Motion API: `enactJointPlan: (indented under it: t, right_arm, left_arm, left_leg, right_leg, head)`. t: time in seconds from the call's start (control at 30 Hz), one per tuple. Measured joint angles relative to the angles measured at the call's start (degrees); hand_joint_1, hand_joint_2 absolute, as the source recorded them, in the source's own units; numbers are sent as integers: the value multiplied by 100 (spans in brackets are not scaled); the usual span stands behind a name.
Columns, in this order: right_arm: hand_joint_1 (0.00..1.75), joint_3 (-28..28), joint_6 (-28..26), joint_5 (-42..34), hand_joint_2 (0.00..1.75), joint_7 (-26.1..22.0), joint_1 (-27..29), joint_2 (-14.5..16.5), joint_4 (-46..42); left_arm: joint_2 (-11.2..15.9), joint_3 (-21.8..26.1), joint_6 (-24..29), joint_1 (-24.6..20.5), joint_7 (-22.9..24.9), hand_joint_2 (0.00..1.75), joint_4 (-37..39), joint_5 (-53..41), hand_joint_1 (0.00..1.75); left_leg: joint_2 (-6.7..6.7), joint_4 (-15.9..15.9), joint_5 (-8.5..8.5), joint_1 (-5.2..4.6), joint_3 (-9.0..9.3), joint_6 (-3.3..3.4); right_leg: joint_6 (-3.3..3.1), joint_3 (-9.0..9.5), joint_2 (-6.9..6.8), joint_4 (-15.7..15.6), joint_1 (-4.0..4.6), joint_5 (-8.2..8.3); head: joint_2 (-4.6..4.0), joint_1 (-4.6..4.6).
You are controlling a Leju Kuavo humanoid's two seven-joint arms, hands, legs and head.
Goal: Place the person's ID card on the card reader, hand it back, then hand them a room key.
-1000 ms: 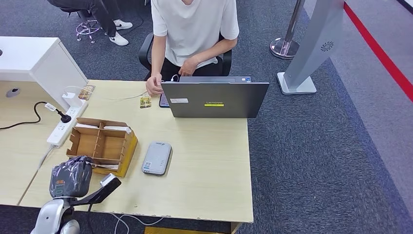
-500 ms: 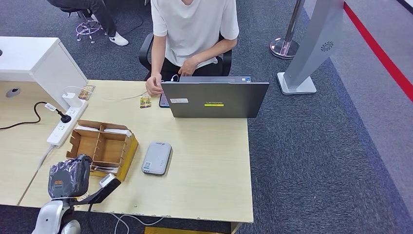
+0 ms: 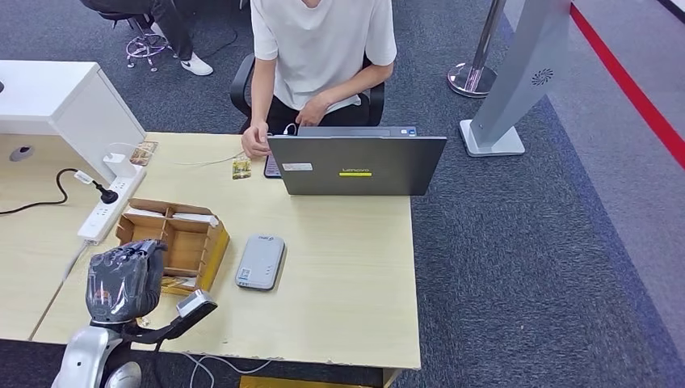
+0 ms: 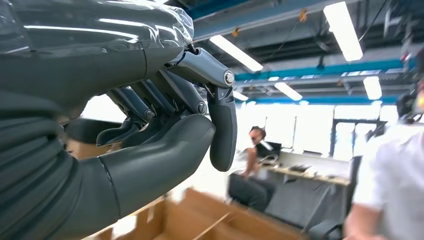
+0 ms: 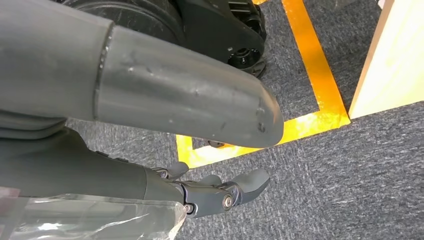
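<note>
Since a second ago the left hand (image 3: pixel 121 279) has been raised and brought over the near edge of the box (image 3: pixel 184 242), fingers (image 4: pixel 220 125) curled on nothing. Key cards are seen in its compartments. Right of it lies the reader (image 3: pixel 260 262). The right hand (image 5: pixel 220 192) hangs empty, fingers apart. No ID card is discernible.

I'm seeing the grey card reader (image 3: pixel 260 262) lying flat on the table, just at three o'clock of the cardboard organizer box (image 3: pixel 171 242), whose compartments are holding white cards (image 3: pixel 195 216) at its twelve o'clock edge.
</note>
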Motion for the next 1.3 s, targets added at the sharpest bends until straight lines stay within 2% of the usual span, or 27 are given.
enactJointPlan:
  t: [0.2, 0.33, 0.7, 1.1, 1.3]
  right_arm:
    - [0, -11, 2, -6, 0, -3, 0, 5, 0]
    - [0, -15, -5, -5, 0, 1, 0, 5, 0]
    - [0, -17, -92, 12, 0, -51, 0, 111, 0]
    - [0, -19, -98, 9, 0, -53, 0, 153, 0]
    - [0, -50, -97, -14, 0, -34, 4, 154, 0]
  left_arm:
    - [56, -256, -132, -11, 180, 175, -463, -4, 175]
    - [86, -318, -133, -2, 208, 175, -522, 32, 0]
    - [211, -325, -442, 228, 240, 175, -525, 359, 0]
    - [250, -325, -522, 297, 217, 175, -525, 373, 0]
    - [271, -325, -1042, 474, 259, 175, -531, 338, 0]
  left_leg:
    - [1, 0, 0, 1, 2, -1]
    - [1, -1, 0, 2, 2, -1]
    - [-1, -1, 0, 1, -1, 0]
    - [-1, -1, 0, 1, -1, -1]
    - [0, -1, 0, 1, -1, -1]
  right_leg:
    - [0, 0, 0, 1, 0, 0]
    - [-1, 0, 0, 3, 1, 0]
    - [0, 0, 0, 2, 1, -1]
    - [-1, 0, 0, 2, 0, -1]
    - [-1, -1, 1, 2, 0, -1]
  head:
    - [0, -1]
    - [0, -1]
    - [0, -1]
    - [0, -1]
    - [0, -1]
